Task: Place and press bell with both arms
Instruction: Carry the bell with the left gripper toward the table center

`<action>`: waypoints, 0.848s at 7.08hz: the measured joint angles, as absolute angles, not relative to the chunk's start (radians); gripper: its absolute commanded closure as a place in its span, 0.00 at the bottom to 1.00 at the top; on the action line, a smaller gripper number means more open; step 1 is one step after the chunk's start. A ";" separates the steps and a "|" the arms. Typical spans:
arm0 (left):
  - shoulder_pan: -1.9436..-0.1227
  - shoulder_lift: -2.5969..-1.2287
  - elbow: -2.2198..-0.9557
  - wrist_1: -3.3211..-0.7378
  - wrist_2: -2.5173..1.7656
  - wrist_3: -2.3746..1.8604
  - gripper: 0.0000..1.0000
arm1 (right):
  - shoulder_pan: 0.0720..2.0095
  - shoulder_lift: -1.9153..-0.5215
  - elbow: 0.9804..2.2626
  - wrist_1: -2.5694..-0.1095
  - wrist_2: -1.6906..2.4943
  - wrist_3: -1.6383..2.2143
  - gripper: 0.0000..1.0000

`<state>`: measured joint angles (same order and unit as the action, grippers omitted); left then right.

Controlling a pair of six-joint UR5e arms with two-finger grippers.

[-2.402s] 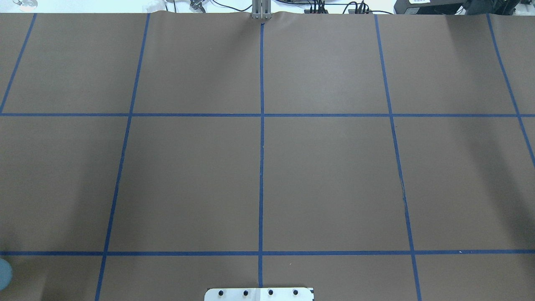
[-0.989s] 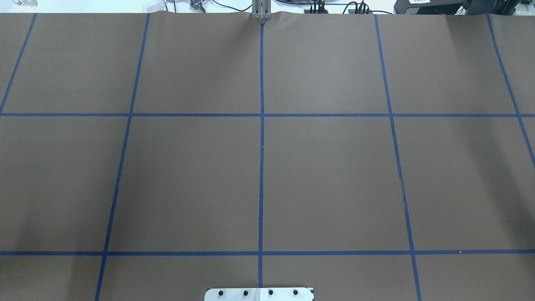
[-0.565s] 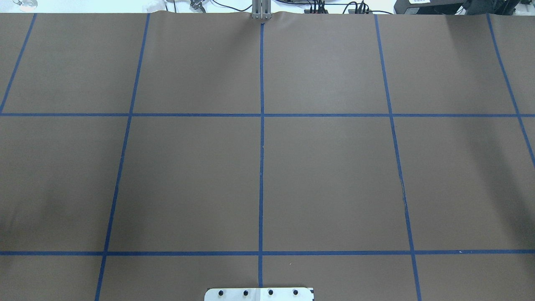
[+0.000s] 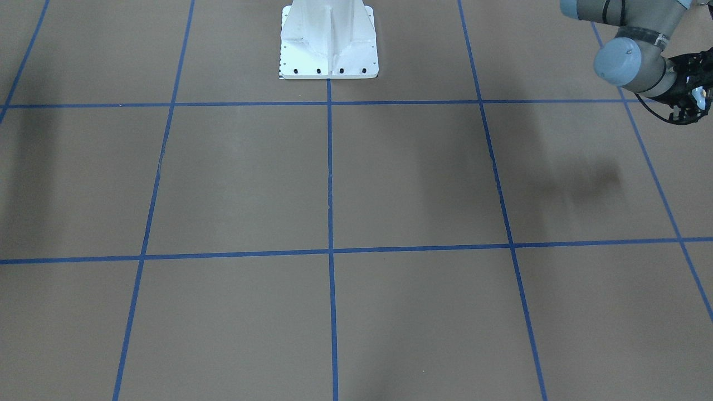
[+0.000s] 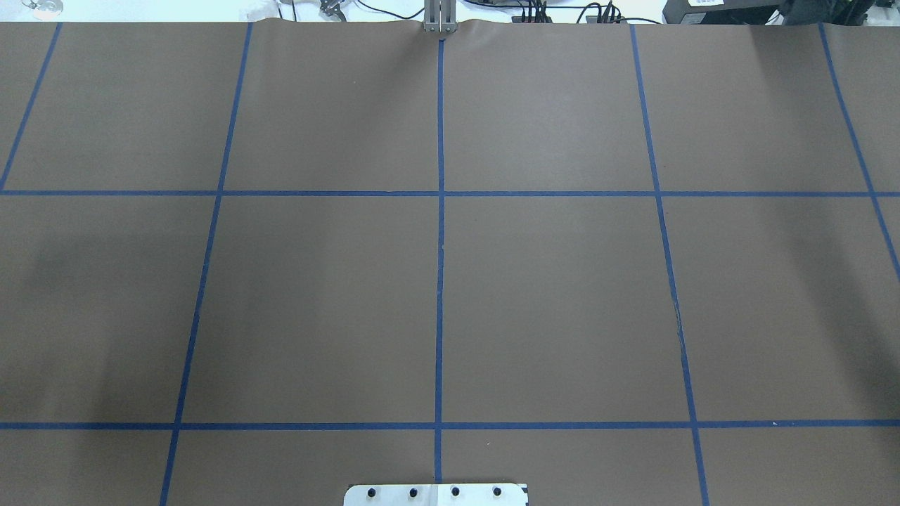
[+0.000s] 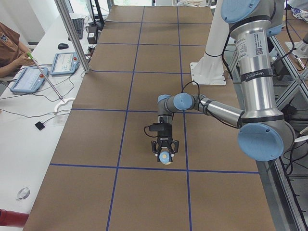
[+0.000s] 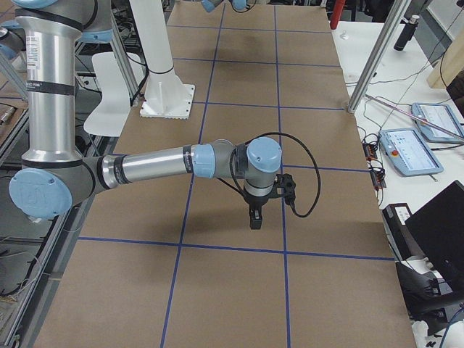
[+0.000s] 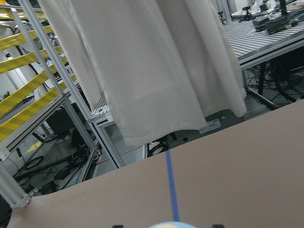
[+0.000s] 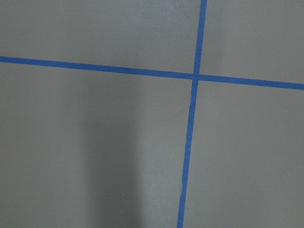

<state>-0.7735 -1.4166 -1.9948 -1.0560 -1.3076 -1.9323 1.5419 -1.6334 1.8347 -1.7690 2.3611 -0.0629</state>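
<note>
1. Nearest the table's (image 6: 72, 192) left end, well out from the white pedestal (image 6: 208, 72), the left gripper (image 6: 165, 154) pointed nearly sideways with its fingers closed around the bell (image 6: 166, 158). The bell hung well clear of the table.
2. Farther off, on the pedestal's other side and also well out from it, the right gripper (image 7: 255, 221) hung over bare table. Whether its jaws stood apart or together could not be told.
3. By my judgement the task was at an early stage. The bell was held but not yet set down, so placing, letting go and the press were all left to do.
</note>
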 measured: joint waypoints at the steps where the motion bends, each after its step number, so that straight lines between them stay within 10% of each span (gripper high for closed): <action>1: -0.813 -1.485 -1.986 -1.057 -1.281 -1.823 1.00 | 1.542 -1.634 1.835 -1.770 2.361 -0.063 0.00; 6: -0.790 -1.879 -1.924 -1.152 -1.161 -1.587 1.00 | 1.542 -1.622 1.806 -1.770 2.385 -0.063 0.00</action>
